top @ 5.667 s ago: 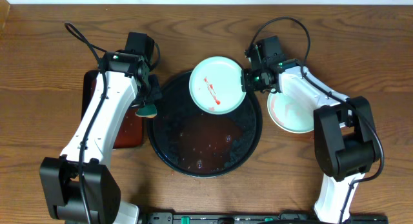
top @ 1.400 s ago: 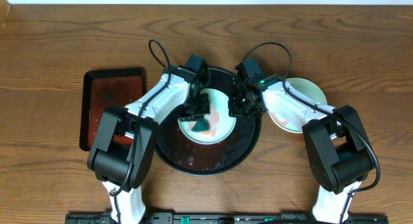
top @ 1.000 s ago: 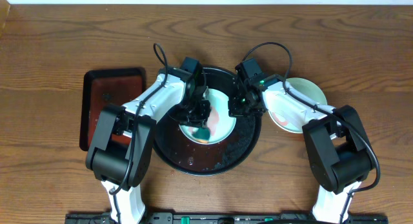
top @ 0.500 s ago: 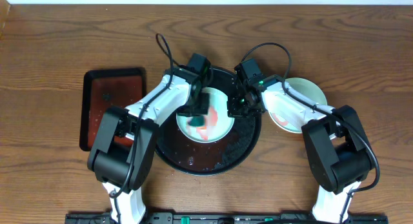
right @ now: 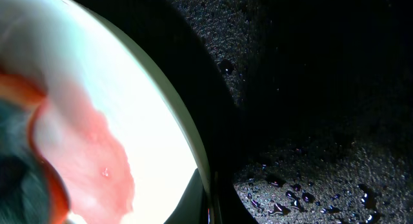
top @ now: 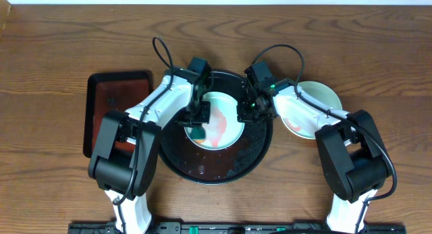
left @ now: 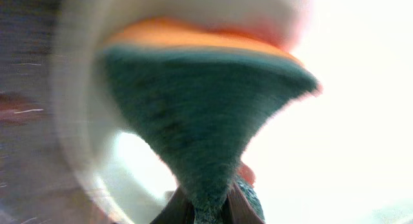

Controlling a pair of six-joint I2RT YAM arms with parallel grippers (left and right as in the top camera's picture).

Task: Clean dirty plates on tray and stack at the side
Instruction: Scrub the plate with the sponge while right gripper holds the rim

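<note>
A pale blue-green plate (top: 226, 109) smeared with red sauce sits over the large round black tray (top: 223, 163). My left gripper (top: 197, 126) is shut on a green and orange sponge (top: 196, 132) pressed to the plate's left side. In the left wrist view the sponge (left: 206, 114) fills the frame, pinched in the left gripper (left: 205, 210), with the plate (left: 335, 121) behind it. My right gripper (top: 243, 112) is shut on the plate's right rim. The right wrist view shows the plate (right: 135, 75), its red smear (right: 84, 150), the right gripper (right: 208, 199) and the wet tray (right: 310, 121).
Another pale plate (top: 318, 96) with a reddish smear lies on the table right of the tray, partly under my right arm. A rectangular black tray (top: 115, 106) with a reddish inside lies at the left. The tray's floor holds water drops.
My left gripper has dragged the sponge from the plate's middle toward its lower left edge, and the red smear has spread. The right gripper has held the rim still.
</note>
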